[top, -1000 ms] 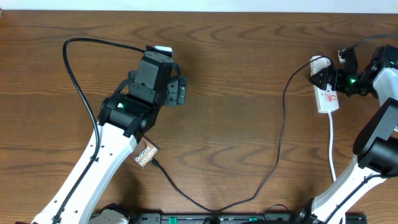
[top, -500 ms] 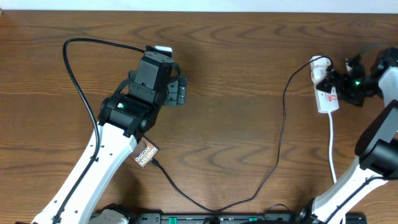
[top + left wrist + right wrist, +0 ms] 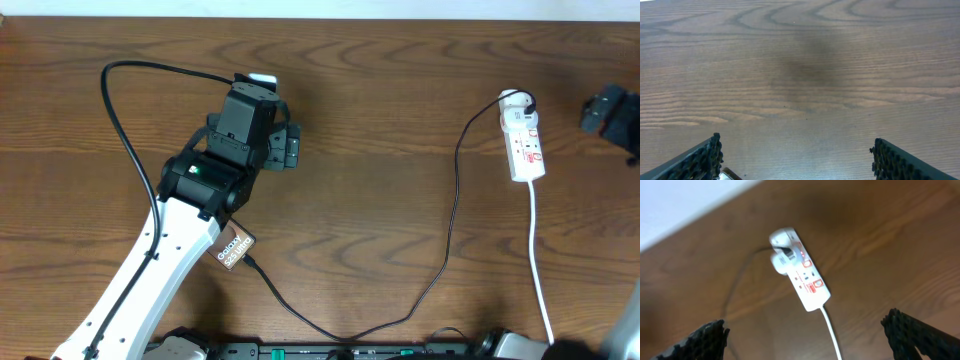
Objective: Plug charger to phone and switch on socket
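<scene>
Right wrist view: right gripper (image 3: 807,326) fingers spread wide — socket (image 3: 801,277) lies ahead between them, well apart, charger (image 3: 456,200) leaving its far end; left gripper (image 3: 795,150) likewise spread above the table (image 3: 800,75); phone (image 3: 235,247) lies behind it under the arm (image 3: 170,240) — charger tip at its end.

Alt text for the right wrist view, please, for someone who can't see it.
A white power strip with red markings lies diagonally on the wooden table, slightly blurred. A rounded white plug sits at its upper end, a dark cable trailing left; a white cord leaves the lower end. The right gripper is open, fingers at the bottom corners.
</scene>
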`<control>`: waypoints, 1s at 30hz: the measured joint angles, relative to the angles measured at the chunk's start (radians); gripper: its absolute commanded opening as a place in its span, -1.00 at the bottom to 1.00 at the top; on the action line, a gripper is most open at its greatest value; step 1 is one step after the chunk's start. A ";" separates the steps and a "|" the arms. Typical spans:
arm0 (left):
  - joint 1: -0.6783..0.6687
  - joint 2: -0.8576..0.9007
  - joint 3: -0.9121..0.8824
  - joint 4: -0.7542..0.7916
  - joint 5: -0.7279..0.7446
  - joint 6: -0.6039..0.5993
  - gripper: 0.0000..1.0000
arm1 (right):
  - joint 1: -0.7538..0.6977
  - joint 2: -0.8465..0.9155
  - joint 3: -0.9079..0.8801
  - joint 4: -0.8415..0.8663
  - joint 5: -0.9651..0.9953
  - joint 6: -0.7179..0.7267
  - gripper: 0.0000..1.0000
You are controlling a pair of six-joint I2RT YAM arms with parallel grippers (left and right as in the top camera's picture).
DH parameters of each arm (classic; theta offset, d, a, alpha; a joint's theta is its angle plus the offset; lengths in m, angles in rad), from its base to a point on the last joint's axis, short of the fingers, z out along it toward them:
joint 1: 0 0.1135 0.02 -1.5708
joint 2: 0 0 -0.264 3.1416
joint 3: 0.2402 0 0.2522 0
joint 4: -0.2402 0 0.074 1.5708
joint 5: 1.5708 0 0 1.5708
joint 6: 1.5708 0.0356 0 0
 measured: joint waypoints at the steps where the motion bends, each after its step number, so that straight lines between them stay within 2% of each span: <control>1: 0.000 0.000 0.000 0.000 0.000 0.000 0.85 | 0.000 -0.052 0.001 0.000 0.000 0.007 0.99; 9: 0.000 0.000 0.000 0.000 0.000 0.000 0.85 | 0.000 -0.360 0.005 -0.003 0.010 0.030 0.99; 18: 0.000 0.000 0.000 0.000 0.000 0.000 0.85 | 0.000 -0.586 0.005 -0.030 0.011 0.032 0.99; 24: 0.000 0.000 0.000 0.000 0.000 0.000 0.85 | 0.008 -0.666 0.005 -0.120 0.010 0.032 0.99; 30: 0.000 0.000 0.000 0.000 0.000 0.000 0.85 | 0.073 -0.681 0.005 -0.074 -0.019 -0.002 0.98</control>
